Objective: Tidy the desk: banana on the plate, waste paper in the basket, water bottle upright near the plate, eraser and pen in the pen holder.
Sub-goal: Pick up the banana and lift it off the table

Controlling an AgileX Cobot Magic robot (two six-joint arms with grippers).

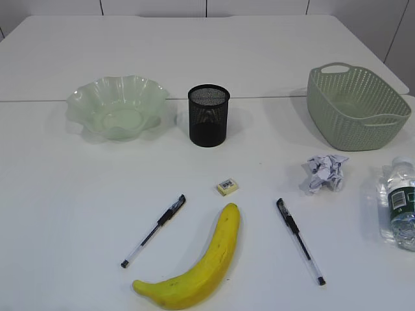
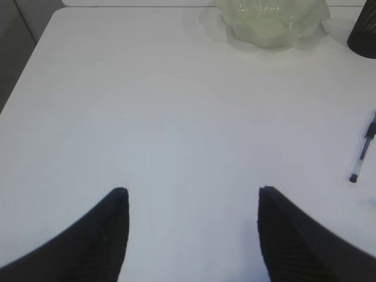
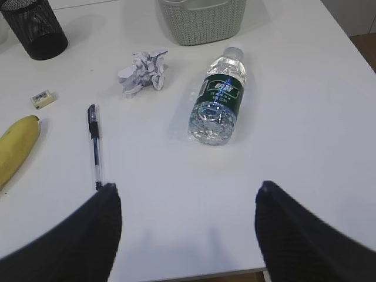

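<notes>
1. Status: nothing sorted yet. Banana (image 1: 198,265) lies at the near edge, centre; plate (image 1: 84,100) sits toward the far-left corner and holds nothing.
2. L gripper (image 2: 191,202): fingers spread wide, nothing between them, hovering over bare table (image 2: 147,117) at the left side.
3. R gripper (image 3: 188,202): fingers likewise spread, nothing held, over the near-right area.
4. Key relation, R arm: water bottle (image 3: 218,103) lies on its side straight ahead of the R fingers, cap pointing to the far edge and basket (image 3: 202,20). Long axis runs approx. near-to-far, so the jaws are lined up to straddle it crosswise.
5. Waste paper (image 3: 143,70) lies ahead and left of the R gripper, near the basket.
6. Judgement: R arm is nearer bottle and paper; L arm is nearer the left pen (image 2: 363,147).
</notes>
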